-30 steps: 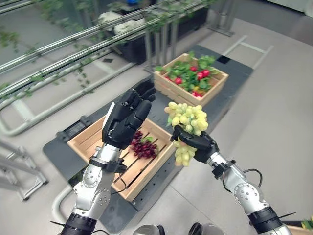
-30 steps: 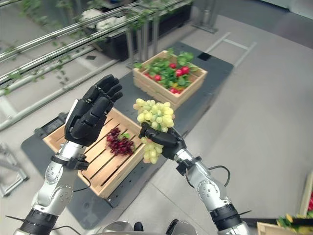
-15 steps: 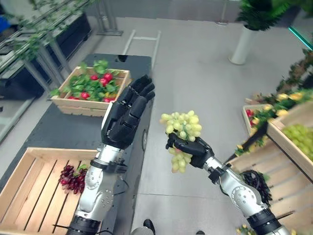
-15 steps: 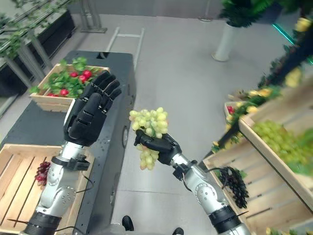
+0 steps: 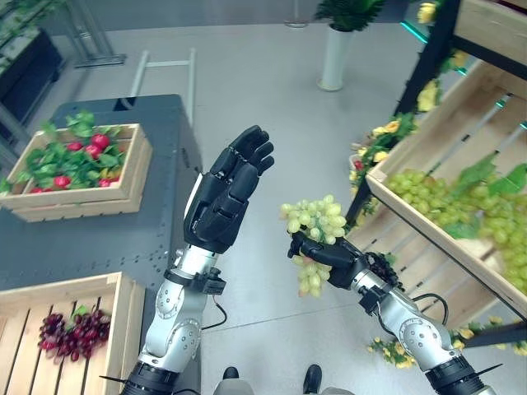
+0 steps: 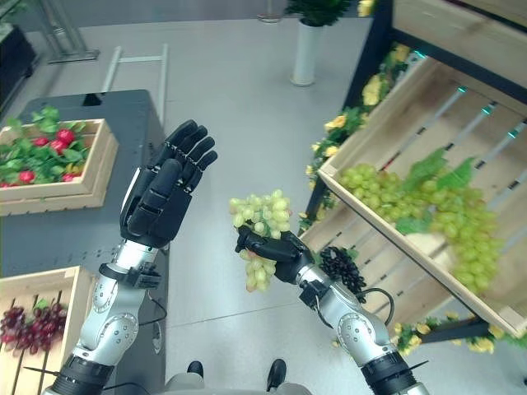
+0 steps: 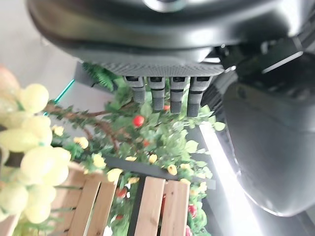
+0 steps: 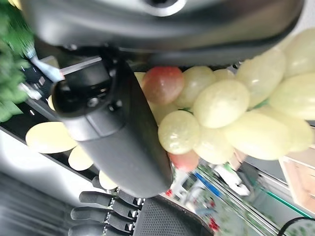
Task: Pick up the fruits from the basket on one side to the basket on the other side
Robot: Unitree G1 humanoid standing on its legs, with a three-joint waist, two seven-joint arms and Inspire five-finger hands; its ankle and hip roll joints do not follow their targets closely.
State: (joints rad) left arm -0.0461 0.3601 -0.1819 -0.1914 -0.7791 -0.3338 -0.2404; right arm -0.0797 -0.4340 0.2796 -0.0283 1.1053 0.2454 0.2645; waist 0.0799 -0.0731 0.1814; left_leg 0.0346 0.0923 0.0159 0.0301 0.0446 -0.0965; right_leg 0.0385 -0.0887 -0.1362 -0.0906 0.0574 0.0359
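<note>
Fingers (image 5: 317, 249) still round green grapes (image 5: 314, 220)

The dark platform (image 5: 123, 230) carried two wooden crates: one (image 5: 123, 177) at its far edge stuffed with red fruit and leaves, another (image 5: 123, 304) at the near edge holding dark grapes (image 5: 70, 333).

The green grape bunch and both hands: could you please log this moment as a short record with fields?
held item: green grape bunch
holder: right robot hand, fingers curled round the bunch, in the air above the floor
left robot hand: raised, fingers straight, holding nothing
slanted wooden crate: on the robot's right, already holds green grapes
flat wooden crate: lower left, holds dark red grapes
far-left crate: red fruit among leaves
</note>
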